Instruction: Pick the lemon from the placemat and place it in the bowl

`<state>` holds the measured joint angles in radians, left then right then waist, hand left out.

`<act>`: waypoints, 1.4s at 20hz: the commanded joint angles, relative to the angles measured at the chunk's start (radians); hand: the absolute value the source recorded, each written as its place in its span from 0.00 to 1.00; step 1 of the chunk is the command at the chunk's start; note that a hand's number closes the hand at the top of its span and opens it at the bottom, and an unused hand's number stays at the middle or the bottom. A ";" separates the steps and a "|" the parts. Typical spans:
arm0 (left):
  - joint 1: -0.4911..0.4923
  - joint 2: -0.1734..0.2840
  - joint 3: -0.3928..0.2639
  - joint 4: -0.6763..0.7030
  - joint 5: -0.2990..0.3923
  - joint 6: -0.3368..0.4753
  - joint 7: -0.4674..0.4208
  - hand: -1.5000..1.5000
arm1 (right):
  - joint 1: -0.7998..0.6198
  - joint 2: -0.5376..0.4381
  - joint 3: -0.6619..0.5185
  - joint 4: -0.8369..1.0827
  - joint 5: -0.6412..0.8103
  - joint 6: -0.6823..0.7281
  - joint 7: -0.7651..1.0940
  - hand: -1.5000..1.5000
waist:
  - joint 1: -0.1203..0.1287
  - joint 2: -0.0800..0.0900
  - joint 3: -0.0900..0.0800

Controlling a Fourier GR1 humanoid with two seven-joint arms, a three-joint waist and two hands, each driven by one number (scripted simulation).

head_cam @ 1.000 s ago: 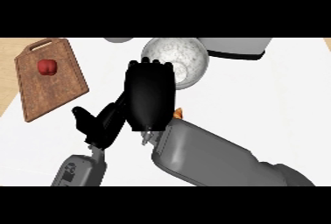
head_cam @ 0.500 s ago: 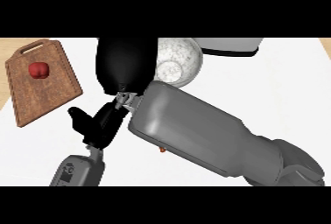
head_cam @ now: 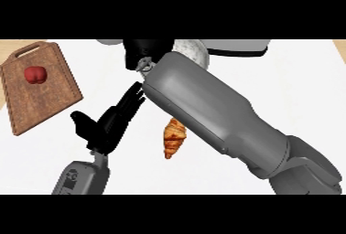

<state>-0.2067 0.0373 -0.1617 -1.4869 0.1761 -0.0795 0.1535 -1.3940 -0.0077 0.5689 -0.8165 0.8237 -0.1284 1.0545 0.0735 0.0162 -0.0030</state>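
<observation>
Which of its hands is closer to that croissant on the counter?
The left. The left hand rests open just to the left of the croissant. The right hand is far up the counter beyond it, by the bowl.

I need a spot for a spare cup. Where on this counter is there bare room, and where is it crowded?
Bare white counter shows right of the right forearm, out to the view's edge, and along the bottom left below the cutting board. It is crowded in the middle: the left hand, the croissant and the forearm sit close together, and the right hand covers the top centre.
</observation>
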 commanded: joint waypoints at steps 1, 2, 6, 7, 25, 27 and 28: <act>0.001 0.019 0.021 -0.010 0.002 -0.005 -0.005 0.50 | 0.016 0.007 -0.027 0.191 0.024 -0.171 -0.053 1.00 | -0.001 0.007 0.001; -0.012 -0.009 0.004 0.001 0.008 -0.002 0.002 0.50 | -0.024 0.007 -0.043 0.245 0.019 -0.164 -0.067 1.00 | 0.005 0.010 0.000; 0.008 0.046 0.030 -0.049 0.033 -0.045 0.021 0.50 | -0.014 0.007 -0.052 0.380 0.034 -0.228 -0.128 1.00 | 0.015 0.011 0.001; -0.003 0.022 0.015 -0.030 0.006 -0.015 0.014 0.50 | -0.001 0.008 -0.057 0.422 0.044 -0.243 -0.143 1.00 | 0.009 0.014 0.001; 0.028 -0.004 -0.008 -0.046 -0.004 -0.005 0.011 0.50 | 0.086 0.007 -0.369 0.391 -0.203 -0.734 -0.459 0.00 | 0.004 0.017 0.006; 0.023 0.033 0.036 -0.052 0.025 -0.026 0.021 0.50 | 0.142 0.007 -0.383 0.314 -0.233 -0.828 -0.557 0.00 | -0.009 0.007 0.007; 0.018 0.004 0.016 -0.061 0.015 -0.004 0.026 0.50 | 0.160 0.008 -0.379 0.267 -0.263 -0.868 -0.588 0.00 | 0.009 0.007 0.007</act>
<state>-0.1850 0.0516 -0.1481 -1.5388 0.1876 -0.0960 0.1693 -1.2898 -0.0035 0.2198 -0.4343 0.6193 -0.8107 0.5779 0.0798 0.0297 0.0027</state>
